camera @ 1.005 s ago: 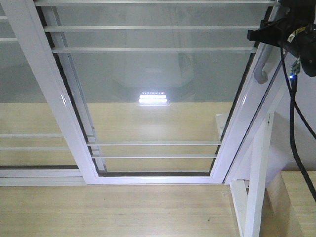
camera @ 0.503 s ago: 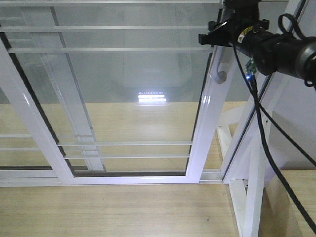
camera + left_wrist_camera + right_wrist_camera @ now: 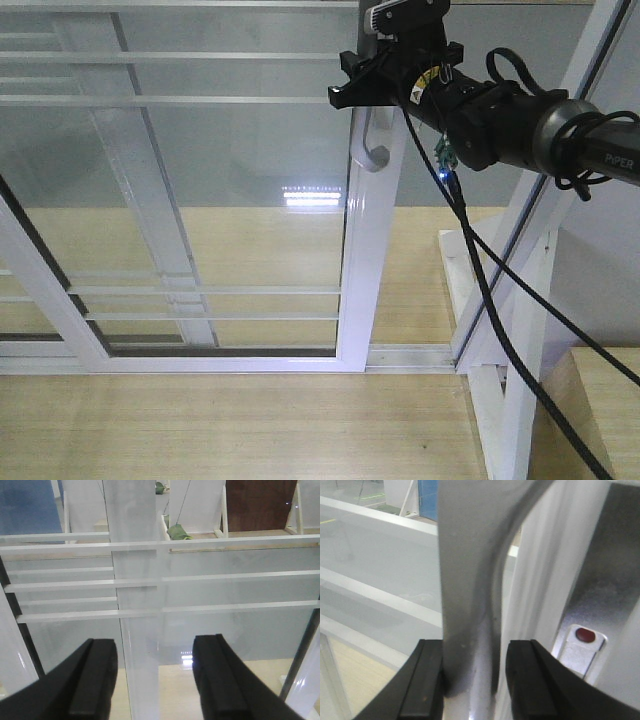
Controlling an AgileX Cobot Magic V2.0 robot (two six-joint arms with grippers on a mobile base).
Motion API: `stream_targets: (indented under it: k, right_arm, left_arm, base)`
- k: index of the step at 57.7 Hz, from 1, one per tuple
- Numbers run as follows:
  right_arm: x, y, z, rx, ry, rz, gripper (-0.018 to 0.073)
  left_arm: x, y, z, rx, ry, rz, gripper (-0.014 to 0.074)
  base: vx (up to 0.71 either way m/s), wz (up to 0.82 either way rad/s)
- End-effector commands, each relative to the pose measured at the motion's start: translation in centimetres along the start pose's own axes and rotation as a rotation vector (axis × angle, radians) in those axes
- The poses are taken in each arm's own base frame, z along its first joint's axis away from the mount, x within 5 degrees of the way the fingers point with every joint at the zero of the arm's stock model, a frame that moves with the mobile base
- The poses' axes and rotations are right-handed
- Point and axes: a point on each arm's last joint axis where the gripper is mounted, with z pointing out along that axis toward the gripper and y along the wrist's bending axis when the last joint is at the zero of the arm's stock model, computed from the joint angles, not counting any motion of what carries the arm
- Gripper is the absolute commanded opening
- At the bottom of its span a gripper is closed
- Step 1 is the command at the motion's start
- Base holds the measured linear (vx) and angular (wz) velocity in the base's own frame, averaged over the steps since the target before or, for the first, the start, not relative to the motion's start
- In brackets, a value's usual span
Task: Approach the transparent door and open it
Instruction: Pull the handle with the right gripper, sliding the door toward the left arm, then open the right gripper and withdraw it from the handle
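Right gripper [image 3: 475,680] is about half open around the curved handle [image 3: 465,580]. Both black pads [image 3: 427,680] sit on either side of the handle's lower stretch, pressed against it. In the front view the right gripper [image 3: 375,85] sits on the handle [image 3: 375,140], on the right edge of the transparent door [image 3: 250,160].

Left gripper [image 3: 156,680] is wide open and holds nothing. Its two black fingers [image 3: 92,680] are spread well apart, facing glass and white bars. Contact with the glass cannot be told.

The door is a clear glass panel in a glossy white metal frame, with thin flat white bars across it in pairs, high and low. Its handle-side stile [image 3: 370,250] stands upright near frame centre, and its foot rests on the bottom track [image 3: 410,355]. The handle is smooth, matte silver-grey, and bowed out from the stile with a rounded hook end.

A second glass panel [image 3: 130,180] with a wide white stile shows through the door glass. To the right is the white outer frame [image 3: 520,300] with slanted braces. A black cable [image 3: 500,290] hangs down from the right arm. The floor [image 3: 250,420] is pale wood grain. A small red dot [image 3: 585,635] sits on a silver plate beside the handle in the right wrist view.
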Motion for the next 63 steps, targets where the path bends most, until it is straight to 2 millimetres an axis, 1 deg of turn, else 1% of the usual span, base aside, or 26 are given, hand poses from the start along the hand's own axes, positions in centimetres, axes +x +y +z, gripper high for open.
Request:
stream_targets:
  k: [1, 7, 11, 16, 22, 29, 32, 37, 41, 43, 47, 51, 57, 63]
  right_arm:
    - [-5.6, -2.8, -2.7, 0.083, -0.15, 0.078, 0.0386]
    - [-6.5, -1.0, -3.2, 0.043, -0.138, 0.038, 0.0416]
    - [-6.7, 0.6, -3.4, 0.007, -0.122, 0.008, 0.0421]
    - [-6.9, 1.9, -3.7, -0.022, -0.091, -0.045, 0.0421]
    - [-7.2, 2.2, -4.5, -0.014, -0.022, -0.046, 0.0421]
    - [-8.1, 1.5, -6.5, 0.028, 0.094, -0.042, 0.0421]
    - [-8.9, 1.0, -7.8, 0.052, 0.126, -0.039, 0.0421]
    - [-10.1, -0.1, -10.1, 0.086, 0.117, -0.032, 0.0421]
    - [-10.6, -1.4, -12.0, 0.12, 0.088, -0.019, 0.0421]
    - [-10.6, -2.0, -13.4, 0.141, 0.085, -0.013, 0.0421]
    - [-10.0, -3.3, -15.6, 0.186, 0.105, -0.001, 0.0421]
    - [-9.0, -4.1, -18.0, 0.227, 0.142, 0.01, 0.0421]
    - [-7.5, -4.7, -21.5, 0.277, 0.175, 0.017, 0.0421]
    - [-6.3, -4.6, -24.5, 0.308, 0.198, 0.036, 0.0421]
  left_arm:
    - [-2.0, 0.0, -0.4, 0.002, -0.127, -0.003, 0.0472]
    - [-2.0, 0.0, -0.4, 0.002, -0.127, -0.003, 0.0472]
    - [-2.0, 0.0, -0.4, 0.002, -0.127, -0.003, 0.0472]
    - [-2.0, 0.0, -0.4, 0.002, -0.127, -0.003, 0.0472]
    - [-2.0, 0.0, -0.4, 0.002, -0.127, -0.003, 0.0472]
    - [-2.0, 0.0, -0.4, 0.002, -0.126, -0.003, 0.0472]
    - [-1.9, 0.0, -0.1, 0.002, -0.117, -0.005, 0.0472]
    - [-1.5, 0.0, 0.6, 0.004, -0.088, -0.024, 0.0472]
    - [-1.1, 0.0, 1.4, 0.005, -0.061, -0.042, 0.0472]
    - [-0.9, -0.1, 1.9, 0.01, -0.043, -0.044, 0.0472]
    - [-0.5, -0.6, 2.8, 0.03, -0.023, -0.039, 0.0472]
    - [-0.1, -1.4, 3.7, 0.065, -0.013, -0.032, 0.0472]
    - [0.5, -3.1, 5.1, 0.137, -0.004, -0.016, 0.0472]
    - [1.2, -5.3, 6.6, 0.217, -0.016, 0.002, 0.0472]
  base:
    - [0.0, 0.03]
    - [0.0, 0.01]
    - [0.0, 0.0]
    - [0.0, 0.0]
    - [0.0, -0.01]
    - [0.0, 0.0]
    - [0.0, 0.0]
    - [0.0, 0.0]
    - [0.0, 0.0]
    - [0.0, 0.0]
    - [0.0, 0.0]
    - [0.0, 0.0]
    - [0.0, 0.0]
    - [0.0, 0.0]
